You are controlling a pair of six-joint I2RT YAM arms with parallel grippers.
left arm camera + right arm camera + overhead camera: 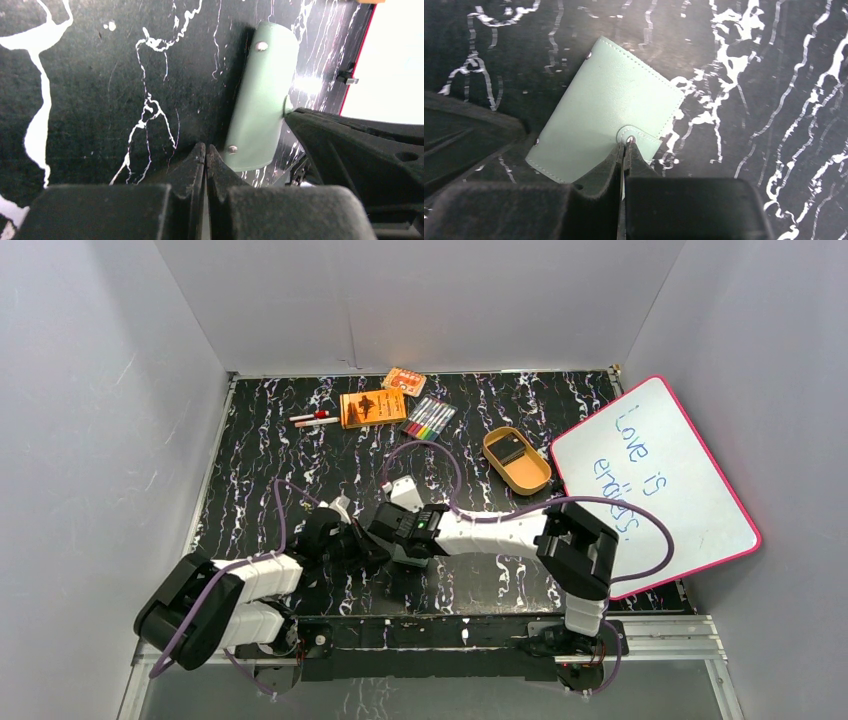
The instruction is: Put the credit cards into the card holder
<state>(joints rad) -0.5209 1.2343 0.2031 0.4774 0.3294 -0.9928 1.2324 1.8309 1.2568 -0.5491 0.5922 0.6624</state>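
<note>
The sage-green, wallet-like card holder [609,110] lies closed and flat on the black marbled counter [774,60], probably light, thin and floppy, so best lifted by its snap tab [644,142], which the right pincer [625,146] seems to pinch, while the left pincer [205,150] is pressed together empty just beside it.

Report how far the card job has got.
Done: nothing visible; the card holder lies closed on the table. In hand: the right pincer appears pinched on its snap tab, probably to open it; the left pincer rests shut and empty beside it. Left: open the holder, fetch the dark card that seems to lie in the tan tray, slot the cards in.
</note>
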